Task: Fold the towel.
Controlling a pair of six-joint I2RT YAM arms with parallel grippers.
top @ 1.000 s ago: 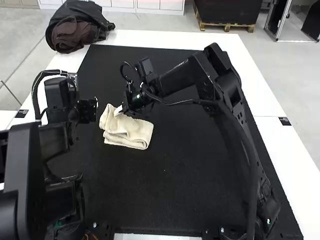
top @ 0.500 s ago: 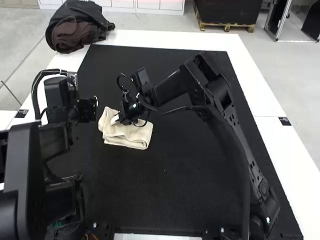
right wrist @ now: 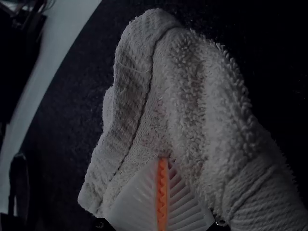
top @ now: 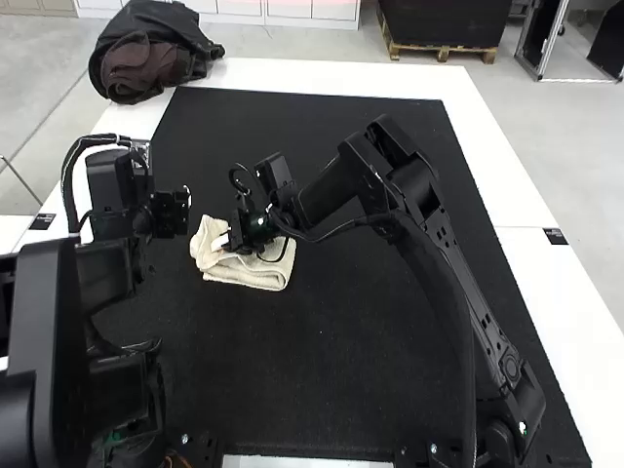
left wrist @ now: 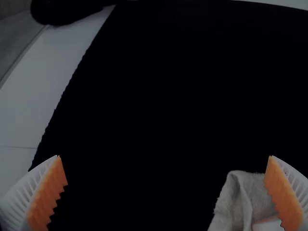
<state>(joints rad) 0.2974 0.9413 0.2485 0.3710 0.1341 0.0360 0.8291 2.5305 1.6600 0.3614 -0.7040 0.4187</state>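
Rumpled towel (top: 246, 275); black label (top: 555, 236), perhaps printed, on table (top: 558, 283).

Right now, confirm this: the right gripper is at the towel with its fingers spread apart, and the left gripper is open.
One error: the right gripper is at the towel with its fingers together, as the right wrist view shows; the left gripper is open.

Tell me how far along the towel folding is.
Done: the towel looks folded into a compact bundle, with layers showing along its near edge.
In hand: the right claw is shut against the cloth; I can't tell if it pinches any. The left claw is open, beside the towel.
Left: probably flattening the end toward the left arm, which sits rumpled.
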